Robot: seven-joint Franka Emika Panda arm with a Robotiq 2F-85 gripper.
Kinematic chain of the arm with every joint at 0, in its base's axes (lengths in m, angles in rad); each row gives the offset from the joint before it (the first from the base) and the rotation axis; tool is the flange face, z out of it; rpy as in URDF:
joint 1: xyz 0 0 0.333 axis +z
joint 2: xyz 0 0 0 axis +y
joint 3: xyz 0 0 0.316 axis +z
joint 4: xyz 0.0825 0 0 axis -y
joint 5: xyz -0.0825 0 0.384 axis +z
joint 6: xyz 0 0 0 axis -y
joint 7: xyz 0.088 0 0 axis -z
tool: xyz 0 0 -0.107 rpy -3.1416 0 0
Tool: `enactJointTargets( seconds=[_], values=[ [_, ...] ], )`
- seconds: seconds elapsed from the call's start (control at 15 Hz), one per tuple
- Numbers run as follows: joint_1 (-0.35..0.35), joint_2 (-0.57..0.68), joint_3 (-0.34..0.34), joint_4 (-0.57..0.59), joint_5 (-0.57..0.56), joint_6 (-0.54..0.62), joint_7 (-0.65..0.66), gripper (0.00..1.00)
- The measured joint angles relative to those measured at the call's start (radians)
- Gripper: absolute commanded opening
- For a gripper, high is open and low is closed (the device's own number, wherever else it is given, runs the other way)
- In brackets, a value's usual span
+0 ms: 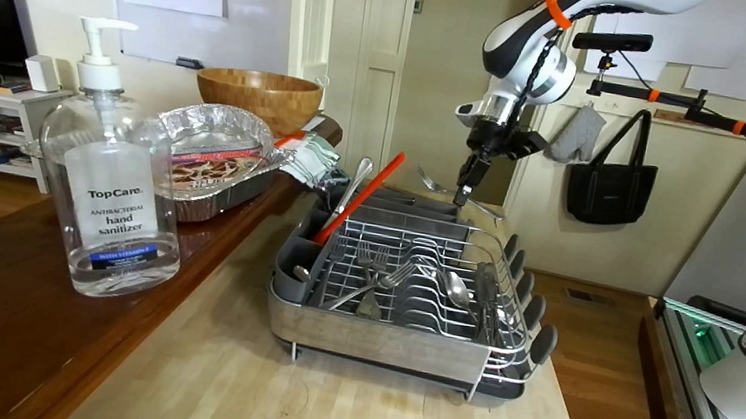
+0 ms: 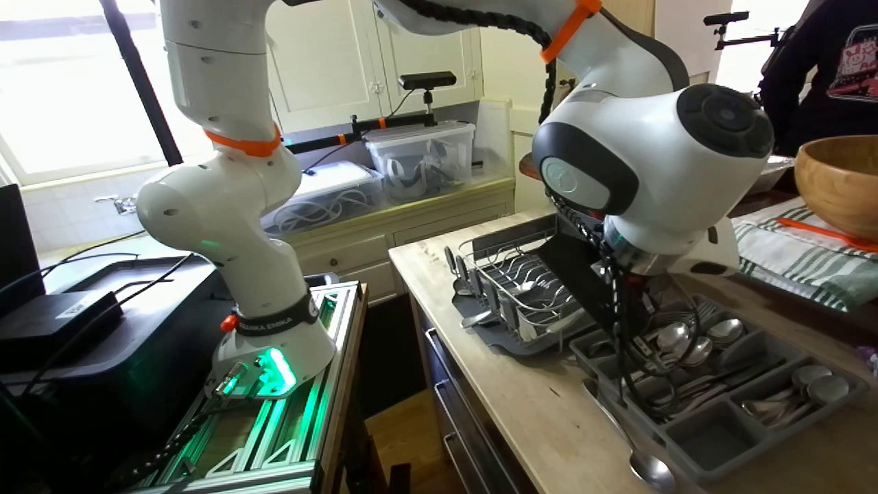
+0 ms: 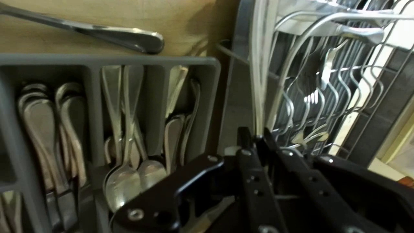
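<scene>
My gripper [image 1: 465, 191] is shut on a metal fork [image 1: 432, 183], held above the far end of the dish rack [image 1: 384, 341]. The fork's tines point to one side and its handle to the other. In the wrist view the fingertips [image 3: 257, 136] pinch a thin metal shaft [image 3: 260, 64]. The grey cutlery tray [image 3: 155, 60] lies beside the jaws, with knives, spoons and other cutlery sorted in its compartments. The tray also shows in an exterior view [image 2: 713, 432]; there the arm hides the fingertips. Several forks [image 1: 375, 278] and spoons [image 1: 456, 289] lie in the rack.
A loose spoon [image 2: 651, 470] lies on the wooden counter beside the tray. A red utensil [image 1: 364, 197] stands in the rack's holder. A sanitizer bottle [image 1: 114, 204], foil pans [image 1: 219, 121], a wooden bowl [image 1: 258, 97] and a striped towel [image 2: 809, 257] stand along the raised brown ledge.
</scene>
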Motion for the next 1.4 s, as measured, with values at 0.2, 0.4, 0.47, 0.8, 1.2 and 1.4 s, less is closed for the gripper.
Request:
enactJointTargets(
  seconds=[0.2,0.4,0.47,0.8,1.2,1.4],
  values=[
    [0.003,0.054,0.000,0.080,0.004,0.066,0.072,0.02],
    [0.022,0.128,0.006,0.167,-0.020,0.133,0.168,0.02],
    [0.032,0.155,0.010,0.193,-0.037,0.153,0.209,0.02],
    [0.094,0.267,0.057,0.239,-0.145,0.256,0.417,0.10],
    [0.090,0.289,0.108,0.237,-0.175,0.279,0.473,0.02],
    [0.079,0.285,0.116,0.233,-0.177,0.336,0.473,0.02]
  ],
)
